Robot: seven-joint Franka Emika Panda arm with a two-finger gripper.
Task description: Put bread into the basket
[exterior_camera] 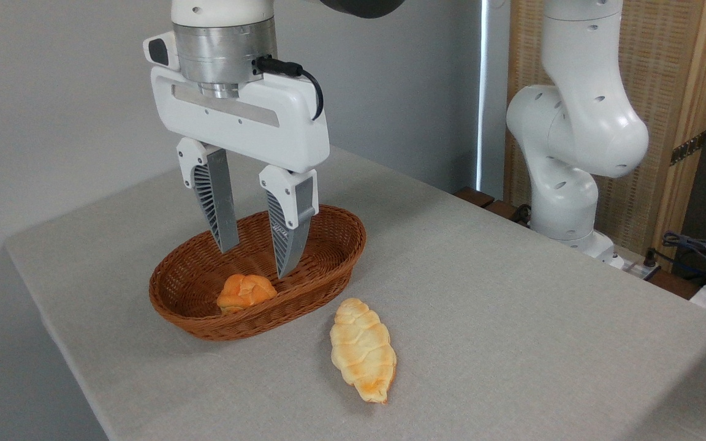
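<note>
The bread [363, 349], a long pale golden segmented loaf with a browner near tip, lies on the grey table just in front and to the right of the basket. That basket [334, 254] is an oval reddish-brown wicker one. My gripper [257, 261] hangs open over its middle, fingertips high above the inside, nothing between them. A small round orange bun [245, 291] sits inside the basket below the fingers.
The arm's white base and lower links [573, 141] stand at the table's right rear. Cables [702, 251] lie at the far right edge. The table's front-left edge [77, 380] runs close to the basket.
</note>
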